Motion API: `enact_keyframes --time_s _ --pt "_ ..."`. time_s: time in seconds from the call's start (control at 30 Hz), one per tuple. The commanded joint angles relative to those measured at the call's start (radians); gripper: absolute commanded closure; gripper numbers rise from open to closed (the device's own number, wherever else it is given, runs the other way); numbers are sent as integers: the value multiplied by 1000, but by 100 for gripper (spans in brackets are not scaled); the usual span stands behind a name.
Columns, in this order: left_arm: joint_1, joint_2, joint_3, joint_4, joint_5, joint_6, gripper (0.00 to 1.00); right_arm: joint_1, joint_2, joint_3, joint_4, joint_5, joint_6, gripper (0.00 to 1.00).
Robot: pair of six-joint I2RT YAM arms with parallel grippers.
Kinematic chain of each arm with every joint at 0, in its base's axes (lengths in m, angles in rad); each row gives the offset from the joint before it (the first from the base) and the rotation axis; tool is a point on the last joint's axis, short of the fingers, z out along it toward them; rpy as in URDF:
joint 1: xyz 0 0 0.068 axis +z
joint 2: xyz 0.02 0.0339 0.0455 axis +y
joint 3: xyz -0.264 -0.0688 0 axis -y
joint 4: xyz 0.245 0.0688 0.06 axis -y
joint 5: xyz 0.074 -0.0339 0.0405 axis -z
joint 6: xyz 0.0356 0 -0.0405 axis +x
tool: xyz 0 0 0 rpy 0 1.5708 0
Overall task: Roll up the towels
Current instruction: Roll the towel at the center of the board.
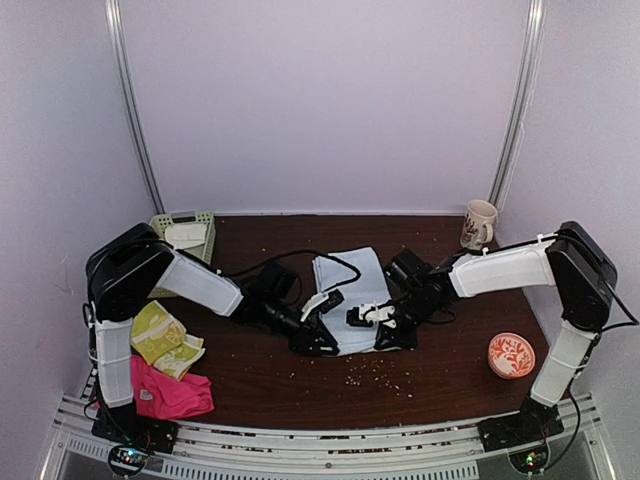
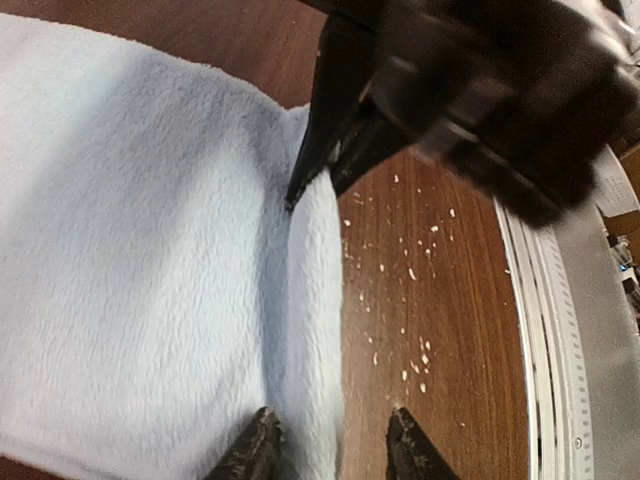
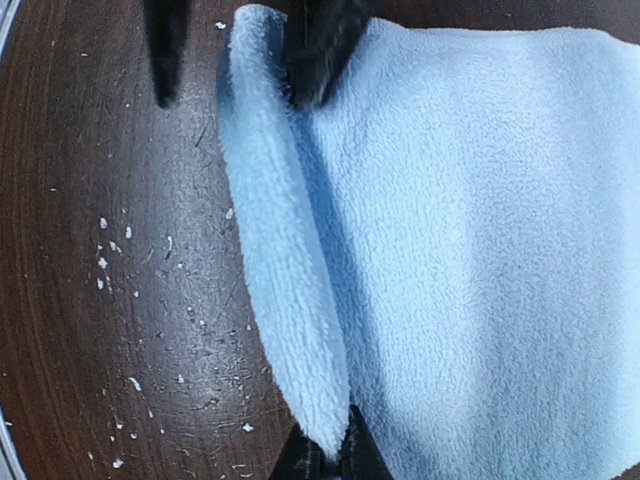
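Note:
The pale blue towel [image 1: 352, 278] lies flat mid-table with its near edge folded up into a narrow lip. My left gripper [image 1: 312, 344] is open at the lip's left end; in the left wrist view [image 2: 331, 452] one finger rests on the towel [image 2: 150, 250] and the other on the table, with the lip between them. My right gripper [image 1: 393, 340] is shut on the lip's right end, as the right wrist view [image 3: 326, 462] shows on the towel [image 3: 470, 250]. A cream-white towel [image 1: 185, 236] lies in the basket. A yellow-green patterned towel [image 1: 160, 335] and a hot-pink towel [image 1: 172, 396] lie at the near left.
A pale green slotted basket [image 1: 207, 218] stands at the back left. A mug [image 1: 478, 223] stands at the back right and a red patterned bowl [image 1: 511, 355] at the near right. Pale crumbs [image 1: 375, 372] dot the wood in front of the towel.

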Motion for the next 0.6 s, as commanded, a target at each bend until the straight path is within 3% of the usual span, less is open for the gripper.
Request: enact_keyframes --time_s 0.0,0.33,0.57 --pt "-2 -121 -155 288 -148 51 61 -55 64 73 -149 -167 -8 97" --pt "-122 -203 -214 338 -435 286 54 -123 195 165 -277 -295 -35 96" --pt "-157 -117 -120 265 -425 373 57 -157 254 205 -316 -340 -48 95"
